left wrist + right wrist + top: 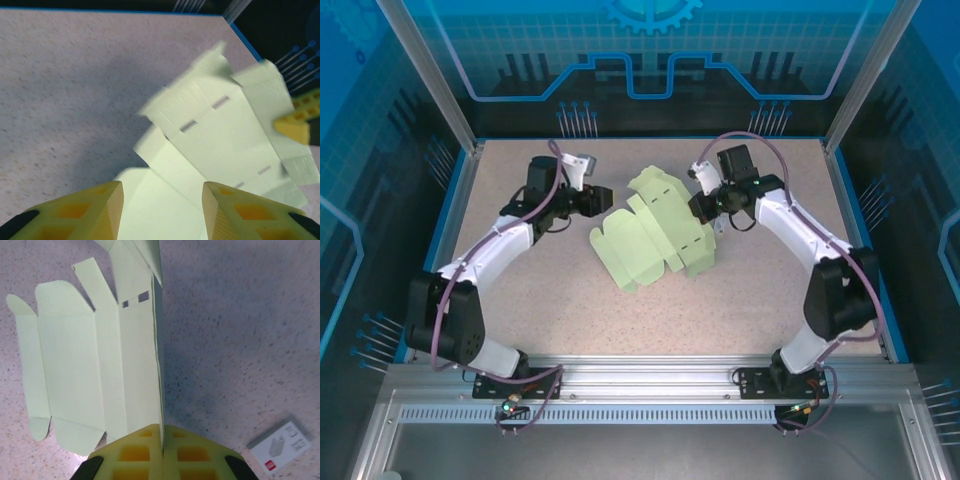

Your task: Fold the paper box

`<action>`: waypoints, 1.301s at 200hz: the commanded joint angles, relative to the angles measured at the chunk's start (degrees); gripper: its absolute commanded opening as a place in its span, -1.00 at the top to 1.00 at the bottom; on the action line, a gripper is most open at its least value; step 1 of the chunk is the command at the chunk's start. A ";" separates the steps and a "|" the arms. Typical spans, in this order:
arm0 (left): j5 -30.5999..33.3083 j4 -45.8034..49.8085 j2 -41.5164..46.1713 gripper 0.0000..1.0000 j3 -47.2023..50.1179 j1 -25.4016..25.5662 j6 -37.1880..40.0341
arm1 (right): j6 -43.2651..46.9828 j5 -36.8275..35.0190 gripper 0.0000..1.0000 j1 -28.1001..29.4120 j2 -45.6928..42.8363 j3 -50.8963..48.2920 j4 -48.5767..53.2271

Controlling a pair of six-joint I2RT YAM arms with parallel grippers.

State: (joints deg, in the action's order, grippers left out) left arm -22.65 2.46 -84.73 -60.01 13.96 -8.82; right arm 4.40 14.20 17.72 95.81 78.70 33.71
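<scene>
On our speckled bench point(750, 300) the paper box point(655, 240) lies between both arms: right pincer point(162, 432) clenched on its upright panel, left pincer point(162, 187) standing open over the opposite end.

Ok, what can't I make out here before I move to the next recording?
Left wrist view: paper box blurred; whether left gripper touches it is unclear.
Top view: right gripper fingertips hidden by its own wrist.
Right wrist view: card print too small to read.
</scene>
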 commanded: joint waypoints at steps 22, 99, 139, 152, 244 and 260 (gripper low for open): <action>4.21 -10.88 0.04 0.06 7.06 8.94 -4.48 | -2.96 3.45 0.93 -1.11 5.71 4.97 8.29; 7.98 -15.13 -15.53 0.22 3.64 17.06 -2.78 | -2.88 -0.76 0.93 -1.03 10.37 8.90 10.44; 11.06 -15.82 -18.80 0.36 3.72 17.94 -1.23 | -2.45 -1.18 0.94 -1.08 11.51 9.24 10.52; 11.22 -16.29 -20.09 0.45 3.63 17.87 -0.86 | -2.38 -1.41 0.94 -1.02 11.86 9.46 10.67; 11.02 -23.75 -26.43 0.76 6.01 17.97 -2.55 | -2.73 -3.75 0.94 0.56 13.65 11.88 11.81; 10.63 -24.73 -27.19 0.78 6.46 18.07 -2.85 | -2.84 -4.82 0.94 1.23 13.86 12.29 12.08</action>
State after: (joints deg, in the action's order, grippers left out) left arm -11.77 -18.28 -110.10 -54.74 31.73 -10.66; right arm 1.89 10.98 17.61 108.75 88.97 43.88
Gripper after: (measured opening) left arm 0.118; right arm 0.053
